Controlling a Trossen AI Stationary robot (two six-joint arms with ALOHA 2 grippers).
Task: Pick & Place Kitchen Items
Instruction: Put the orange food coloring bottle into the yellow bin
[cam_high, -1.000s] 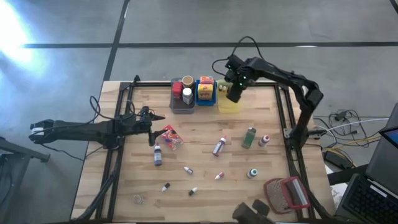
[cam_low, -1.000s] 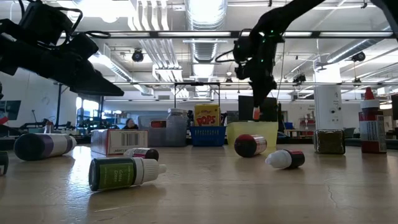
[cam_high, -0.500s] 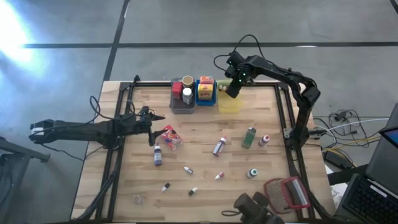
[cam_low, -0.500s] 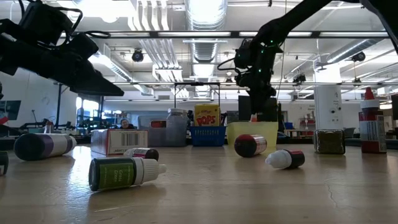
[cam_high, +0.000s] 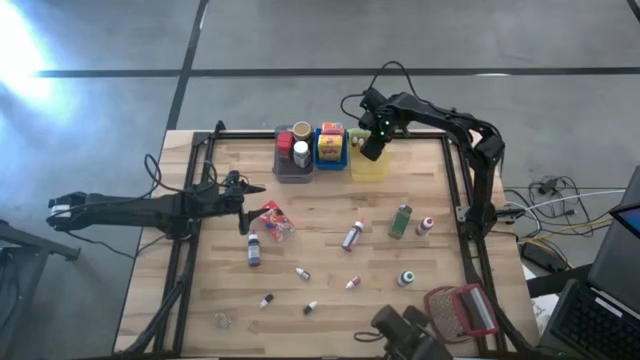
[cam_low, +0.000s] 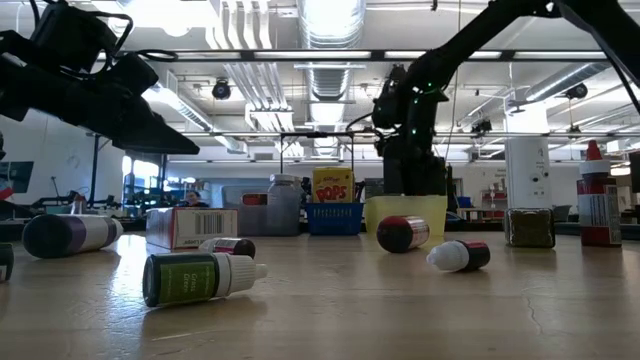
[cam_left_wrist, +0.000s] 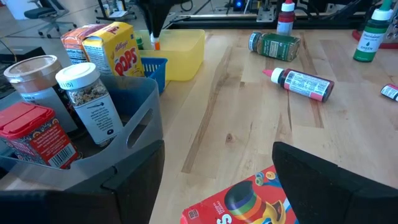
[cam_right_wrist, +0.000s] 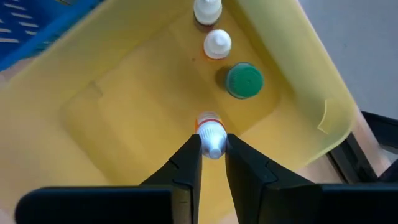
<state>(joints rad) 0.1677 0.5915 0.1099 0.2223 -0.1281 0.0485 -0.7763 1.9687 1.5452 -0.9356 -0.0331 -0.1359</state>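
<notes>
Orange-collared dropper bottle (cam_right_wrist: 211, 135) hangs pinched between the right gripper's (cam_right_wrist: 211, 154) fingertips (cam_right_wrist: 190, 155), cap toward the wrist and body pointing down, so its long axis runs straight toward the floor of the yellow bin (cam_right_wrist: 155, 118) directly beneath it. The bottle is already inside the bin's outline, over bare floor and apart from the green-capped bottle (cam_right_wrist: 244, 81) and the two white-capped ones (cam_right_wrist: 217, 43) standing along the far wall. What the coming move seems to turn on is just that vertical line: the drop point lies below the claw, not to any side, so a release, perhaps after a slight descent, should land the bottle in the bin. Beside the yellow bin sit the blue bin (cam_high: 331, 148) with its boxes and the grey bin (cam_high: 293, 160) with jars. Out on the table, the left gripper (cam_high: 247, 218) waits with jaws spread above the red packet (cam_high: 273, 218), nearer than the right to the scattered small bottles such as the purple one (cam_high: 253, 249).
</notes>
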